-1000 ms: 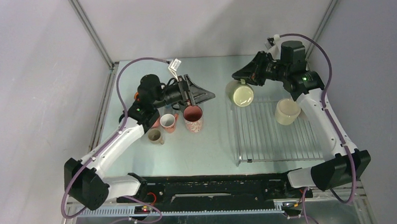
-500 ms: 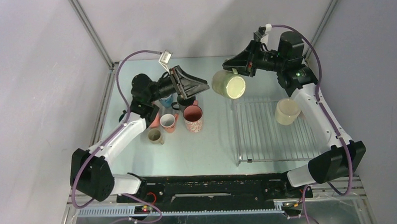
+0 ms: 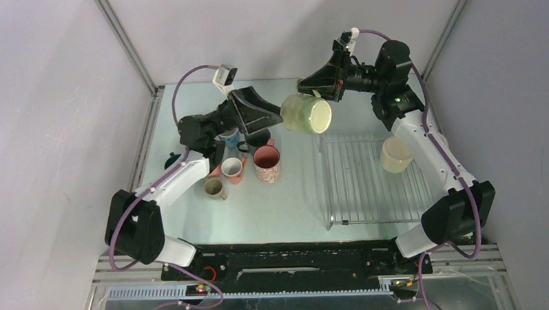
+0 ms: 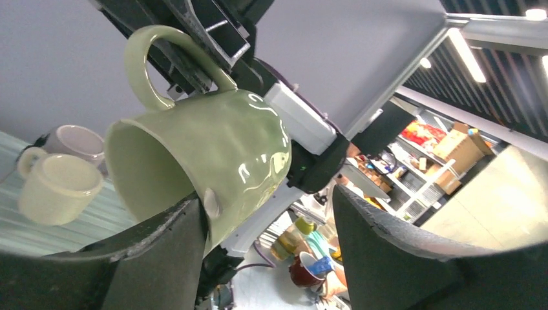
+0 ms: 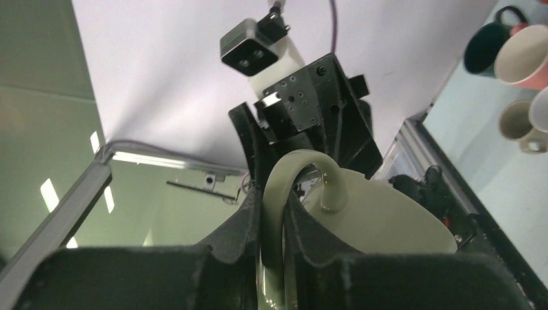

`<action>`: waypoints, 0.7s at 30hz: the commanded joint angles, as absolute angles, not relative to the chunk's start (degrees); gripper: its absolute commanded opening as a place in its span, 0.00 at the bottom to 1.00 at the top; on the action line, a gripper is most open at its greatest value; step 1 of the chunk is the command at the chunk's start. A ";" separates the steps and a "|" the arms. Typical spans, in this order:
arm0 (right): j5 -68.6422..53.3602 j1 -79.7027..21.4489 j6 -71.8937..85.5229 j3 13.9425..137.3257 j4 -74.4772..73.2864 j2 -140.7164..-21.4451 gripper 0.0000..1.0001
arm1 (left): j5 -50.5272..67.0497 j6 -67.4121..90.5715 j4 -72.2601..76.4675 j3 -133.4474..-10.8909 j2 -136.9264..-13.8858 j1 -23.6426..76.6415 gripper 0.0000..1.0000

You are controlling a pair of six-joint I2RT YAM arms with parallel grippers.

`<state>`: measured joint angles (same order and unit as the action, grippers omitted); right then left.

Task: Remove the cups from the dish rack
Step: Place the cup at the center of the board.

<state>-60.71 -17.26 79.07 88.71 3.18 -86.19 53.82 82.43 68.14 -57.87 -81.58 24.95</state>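
Handover in mid-air is where this could fail. The right gripper point(image 3: 317, 92) is pinched on the handle of the pale green mug point(image 3: 306, 114), which hangs on its side above the table's twelve o'clock end. The left gripper point(image 3: 277, 118) reaches in from nine o'clock with its fingers spread on either side of the mug's body. The left wrist view shows one finger point(image 4: 161, 258) at the glazed wall and a clear gap to the other.

If the right lets go before the left has closed, or the left bites off-centre on that slick curve, the mug would likely slip. It could then drop onto the table or the pink speckled mug point(image 3: 266, 163) nearby.

The dish rack point(image 3: 369, 193), at three o'clock, holds a pale yellow mug point(image 3: 396, 155). The table point(image 3: 294, 202) is smooth and pale green, walled by grey panels, and shelving with boxes shows beyond.
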 commanded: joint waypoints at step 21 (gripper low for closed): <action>-65.58 -19.97 97.70 90.73 31.98 -91.13 0.00 | 55.81 88.95 74.34 -64.30 -76.42 32.75 0.25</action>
<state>-69.49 -20.21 96.60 89.58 25.45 -90.28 54.30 88.92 72.71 -59.00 -80.58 30.74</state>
